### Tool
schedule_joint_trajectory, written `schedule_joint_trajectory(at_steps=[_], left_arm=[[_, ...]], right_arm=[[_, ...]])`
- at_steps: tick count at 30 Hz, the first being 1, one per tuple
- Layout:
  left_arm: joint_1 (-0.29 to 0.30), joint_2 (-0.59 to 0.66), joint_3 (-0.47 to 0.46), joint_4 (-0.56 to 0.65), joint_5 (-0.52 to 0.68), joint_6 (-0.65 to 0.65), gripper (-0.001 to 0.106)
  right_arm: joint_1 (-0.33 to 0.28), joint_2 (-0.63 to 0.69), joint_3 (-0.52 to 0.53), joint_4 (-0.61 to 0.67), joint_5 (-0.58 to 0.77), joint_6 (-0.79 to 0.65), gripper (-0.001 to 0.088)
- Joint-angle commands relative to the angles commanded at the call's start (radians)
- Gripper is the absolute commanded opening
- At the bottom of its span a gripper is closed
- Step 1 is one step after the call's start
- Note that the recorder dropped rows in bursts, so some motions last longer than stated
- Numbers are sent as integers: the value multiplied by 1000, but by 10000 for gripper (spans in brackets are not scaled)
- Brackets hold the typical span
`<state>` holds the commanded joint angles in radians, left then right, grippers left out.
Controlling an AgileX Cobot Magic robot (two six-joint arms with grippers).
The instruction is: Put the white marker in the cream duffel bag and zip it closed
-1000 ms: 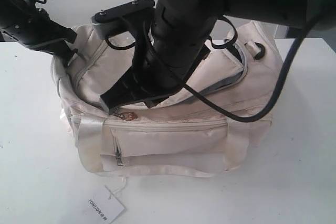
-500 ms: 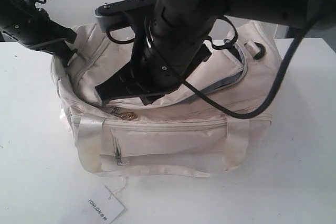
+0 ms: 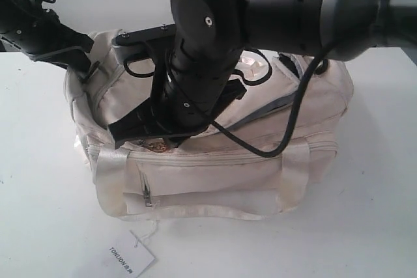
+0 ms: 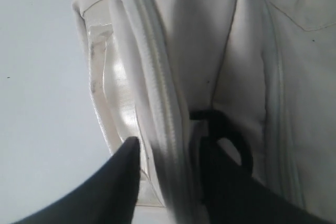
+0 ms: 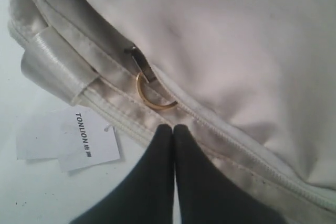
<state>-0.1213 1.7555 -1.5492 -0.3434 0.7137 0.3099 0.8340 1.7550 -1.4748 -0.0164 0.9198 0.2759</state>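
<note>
The cream duffel bag (image 3: 215, 174) lies on the white table. Its gold ring pull (image 3: 156, 146) sits at the left end of the curved top zipper. My right gripper (image 3: 117, 138) reaches across the bag top, shut with nothing between its fingers. In the right wrist view the right gripper (image 5: 173, 128) has its tips just short of the gold ring pull (image 5: 152, 98), not holding it. My left gripper (image 3: 88, 66) pinches the bag's far left end; close up, the left gripper (image 4: 168, 148) has the zipper edge (image 4: 163, 93) between its fingers. The white marker is hidden.
A white hang tag (image 3: 130, 258) lies on the table in front of the bag, also seen as the hang tag (image 5: 86, 137). The front pocket's zip pull (image 3: 147, 190) hangs on the bag's near side. The right arm's cable (image 3: 273, 148) drapes over the bag top.
My right arm has swung left and lower over the bag, its shut fingers now by the ring pull. The ring pull and the left gripper have stayed put.
</note>
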Motion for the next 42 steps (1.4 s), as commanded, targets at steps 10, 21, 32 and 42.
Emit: schedule_joint_trajectory(at_steps=[10,21,32,42], left_arm=[[0,-74,5,4,257,-153,579],[0,-178,209,-109,178,-198,579],[0,-182,347,-309,56,-89,557],[0,-182,373,-359,12,-21,35]], right_arm=[[-85,0,0,156,12,-65,0],[-97,0,0,182,17,-91,0],[-97,10,0,210,4,-117,0],[-97,52,0,235,43,-141,0]])
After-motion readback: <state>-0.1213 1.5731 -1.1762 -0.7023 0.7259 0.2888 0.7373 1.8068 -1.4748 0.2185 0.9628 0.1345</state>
